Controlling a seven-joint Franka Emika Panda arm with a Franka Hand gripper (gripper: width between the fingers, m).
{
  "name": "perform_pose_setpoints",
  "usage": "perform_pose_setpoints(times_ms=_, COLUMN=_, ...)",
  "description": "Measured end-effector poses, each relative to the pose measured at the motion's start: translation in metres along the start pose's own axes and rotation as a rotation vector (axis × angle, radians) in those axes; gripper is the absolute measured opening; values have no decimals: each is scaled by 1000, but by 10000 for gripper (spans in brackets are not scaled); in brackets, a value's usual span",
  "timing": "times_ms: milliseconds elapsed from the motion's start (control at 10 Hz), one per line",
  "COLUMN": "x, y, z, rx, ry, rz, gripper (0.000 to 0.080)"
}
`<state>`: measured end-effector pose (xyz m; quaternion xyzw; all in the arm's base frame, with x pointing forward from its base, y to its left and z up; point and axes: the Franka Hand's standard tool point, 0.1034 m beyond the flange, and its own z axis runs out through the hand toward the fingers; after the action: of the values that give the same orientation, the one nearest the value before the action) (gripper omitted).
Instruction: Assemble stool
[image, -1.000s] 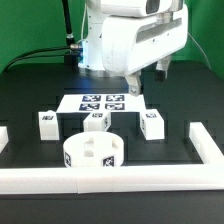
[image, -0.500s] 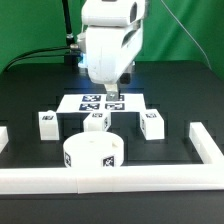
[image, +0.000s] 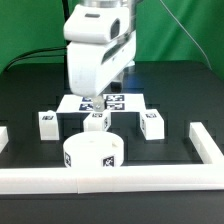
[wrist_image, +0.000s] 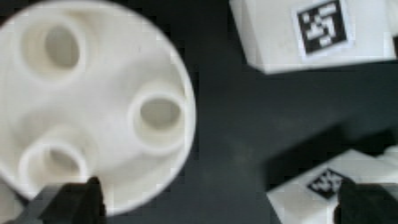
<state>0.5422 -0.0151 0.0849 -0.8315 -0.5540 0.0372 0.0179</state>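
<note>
The round white seat (image: 93, 152) stands near the front rail, its rim up. In the wrist view the seat (wrist_image: 89, 95) shows three sockets. Three white tagged leg blocks stand behind it: one on the exterior view's left (image: 46, 122), one in the middle (image: 95, 121), one on the right (image: 152, 122). The wrist view shows two leg blocks (wrist_image: 320, 35) (wrist_image: 338, 178). My gripper (image: 97, 99) hangs above the gap between the seat and the middle block. In the wrist view the gripper (wrist_image: 222, 205) is open and empty, its dark fingertips (wrist_image: 71, 203) wide apart.
The marker board (image: 118, 101) lies flat behind the leg blocks. Long white border rails run along the front (image: 120, 181), the exterior view's right (image: 205, 145) and left (image: 3, 136). Black cables (image: 35, 52) lie at the back left.
The arm has swung toward the exterior view's left, to above the gap between the seat and the middle block. The stool parts have not moved.
</note>
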Motion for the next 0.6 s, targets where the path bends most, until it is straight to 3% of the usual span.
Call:
perform_pose_setpoints(times_ms=200, x=-6, y=0, z=13, rx=18, ry=-5, rz=23, gripper=650)
perform_pose_setpoints(times_ms=600, x=-9, y=6, z=37, rx=21, ry=2, rz=33, gripper=650)
